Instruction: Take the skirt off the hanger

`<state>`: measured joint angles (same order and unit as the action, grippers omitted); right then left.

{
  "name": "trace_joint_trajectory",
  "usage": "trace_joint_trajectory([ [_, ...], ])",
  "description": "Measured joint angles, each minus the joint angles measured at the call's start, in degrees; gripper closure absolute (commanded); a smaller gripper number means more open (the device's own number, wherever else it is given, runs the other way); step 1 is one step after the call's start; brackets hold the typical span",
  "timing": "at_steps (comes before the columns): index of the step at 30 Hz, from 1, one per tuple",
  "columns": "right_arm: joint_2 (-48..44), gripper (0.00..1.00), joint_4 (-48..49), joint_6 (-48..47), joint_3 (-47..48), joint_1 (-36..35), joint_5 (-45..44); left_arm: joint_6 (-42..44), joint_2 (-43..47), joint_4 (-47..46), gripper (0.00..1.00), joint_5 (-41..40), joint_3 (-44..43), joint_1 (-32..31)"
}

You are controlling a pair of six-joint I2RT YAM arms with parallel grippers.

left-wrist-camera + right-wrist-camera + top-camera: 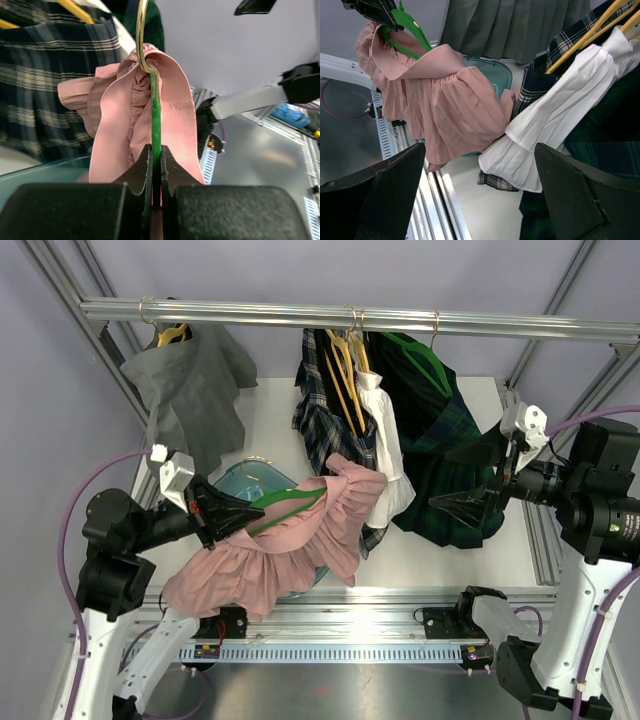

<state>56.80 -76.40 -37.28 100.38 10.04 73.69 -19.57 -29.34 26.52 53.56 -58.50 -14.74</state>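
A pink pleated skirt point(270, 550) hangs on a green hanger point(288, 508) off the rail, held low over the table's front left. My left gripper point(232, 512) is shut on the green hanger's bar point(156, 125), with the pink waistband point(175, 115) round the hanger and its gold hook point(141, 40) free of the cloth. My right gripper point(478, 475) is open and empty at the right, apart from the skirt. In the right wrist view the pink skirt point(440, 110) and green hanger point(412, 27) sit upper left, beyond my open jaws.
A metal rail point(350, 318) at the back carries a grey skirt point(190, 390), a navy plaid skirt point(325, 410), a white skirt point(385, 455) and a dark green plaid skirt point(445, 455). A teal bin point(245, 480) sits under the pink skirt.
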Motion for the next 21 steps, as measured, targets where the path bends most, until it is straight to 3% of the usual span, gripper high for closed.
trace_joint_trajectory([
  [3, 0.02, 0.03, 0.02, 2.75, -1.07, -0.61, -0.17, -1.66, -2.4, -2.71, 1.0, 0.39, 0.0, -3.15],
  [7, 0.24, 0.04, -0.13, 5.09, -4.39, -2.93, -1.57, -0.7, -7.45, -3.52, 1.0, -3.93, -0.42, -15.23],
  [14, 0.61, 0.04, -0.28, 6.93, -6.82, -6.29, -7.3, 5.31, -21.79, -1.68, 1.0, -24.37, -5.62, -39.91],
  [21, -3.04, 0.07, 0.11, 9.4, -13.38, -6.54, -15.82, 8.9, -31.91, -3.3, 1.0, -43.06, -10.12, -48.35],
])
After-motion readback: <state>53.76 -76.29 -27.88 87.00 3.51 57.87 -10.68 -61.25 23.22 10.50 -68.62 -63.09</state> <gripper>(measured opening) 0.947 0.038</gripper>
